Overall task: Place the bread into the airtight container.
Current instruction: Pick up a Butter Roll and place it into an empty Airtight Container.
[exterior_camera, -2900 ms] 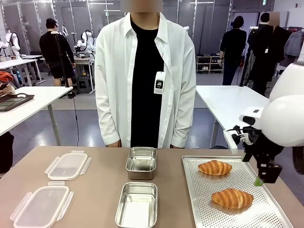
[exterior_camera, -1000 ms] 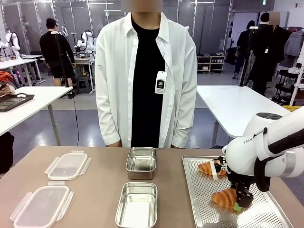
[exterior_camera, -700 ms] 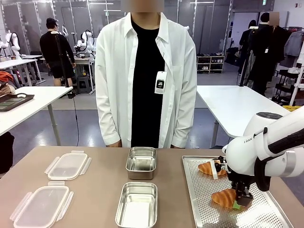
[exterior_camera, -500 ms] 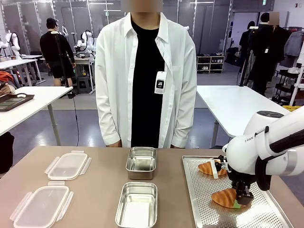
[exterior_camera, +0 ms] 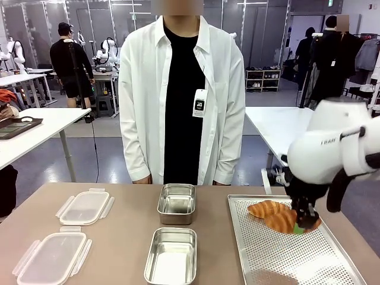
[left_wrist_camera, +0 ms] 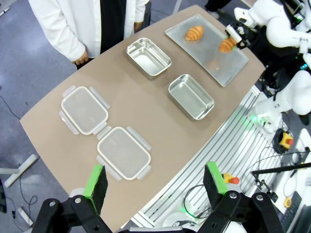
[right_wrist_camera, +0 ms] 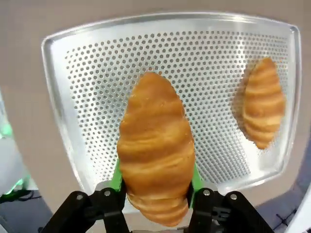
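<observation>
Left gripper (left_wrist_camera: 155, 182): fingers spread wide with nothing between the green pads, high above the table's near edge.
Right gripper (right_wrist_camera: 155, 187): clamped near one end of a croissant (right_wrist_camera: 155, 145), the pads pinching its flanks; the bread hangs clear above the perforated tray (exterior_camera: 285, 261).
Step in hand: carrying the bread across to a container, by my reading.
Doing it well: squeeze lightly, as the flaky crust would likely crush. Carry it level over the tray rim, line its length up with the container's long side, and lower it close to the floor before letting go.
Near container (exterior_camera: 171, 255): open steel box, empty, left of the tray and probably the handiest target.
Second croissant (exterior_camera: 264, 208): lying at the tray's far end.
Far container (exterior_camera: 176, 202): open and empty, behind the near one.
Lids (exterior_camera: 52, 256): two clear snap lids lying at the left, well apart from the containers.
Surface: plain brown table (exterior_camera: 119, 237).
Person (exterior_camera: 181, 95): standing at the far edge in a white shirt, arms down.
Room: white tables and other people behind.
</observation>
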